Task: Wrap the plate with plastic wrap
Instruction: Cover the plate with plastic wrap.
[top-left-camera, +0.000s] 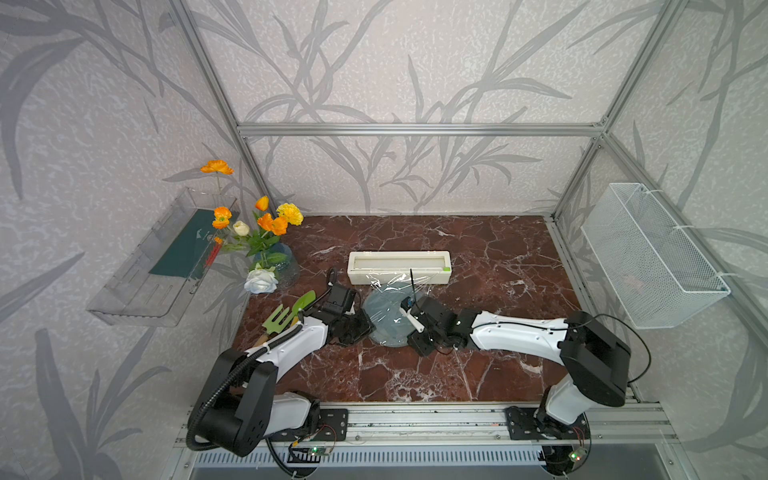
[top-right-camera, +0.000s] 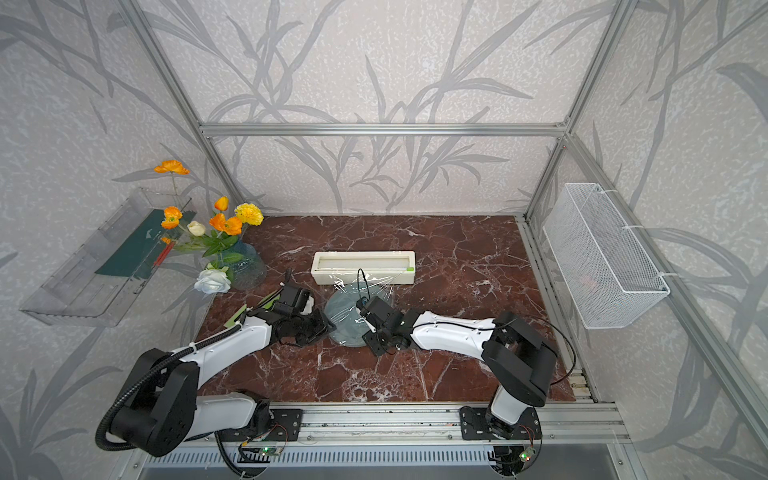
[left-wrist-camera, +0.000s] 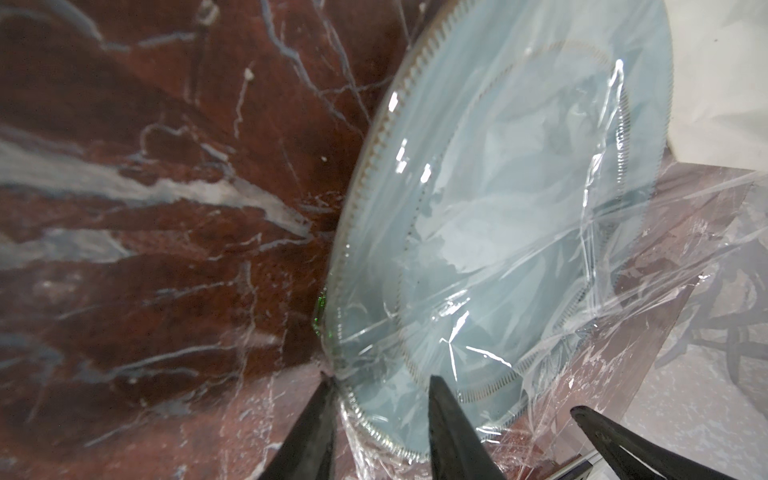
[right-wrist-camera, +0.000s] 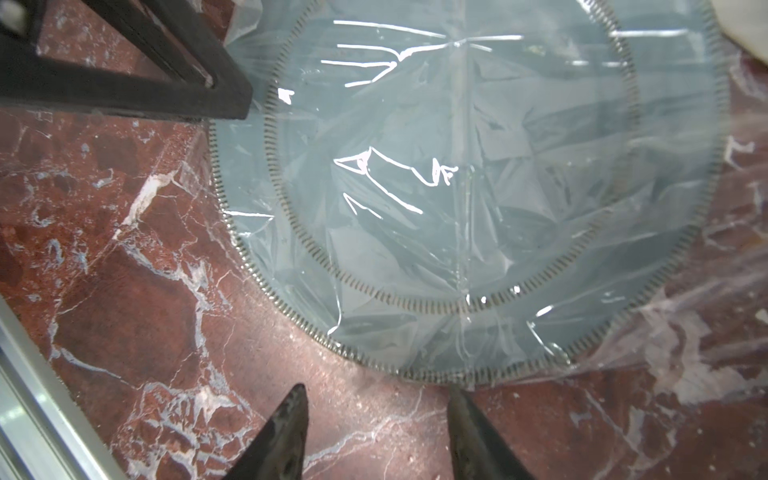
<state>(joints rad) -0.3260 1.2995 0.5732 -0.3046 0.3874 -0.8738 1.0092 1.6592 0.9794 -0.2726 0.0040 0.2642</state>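
Plate (top-left-camera: 383, 322) — rim partly hidden

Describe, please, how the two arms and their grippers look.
The left arm and right arm have white shells with black joints; the right carries a black cable, the left a ribbed black hose. The left gripper and right gripper have black, tapered fingers.

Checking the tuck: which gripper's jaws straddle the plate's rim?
The left gripper: its jaws flank the plate's rim; the right gripper's hang over marble beside it.
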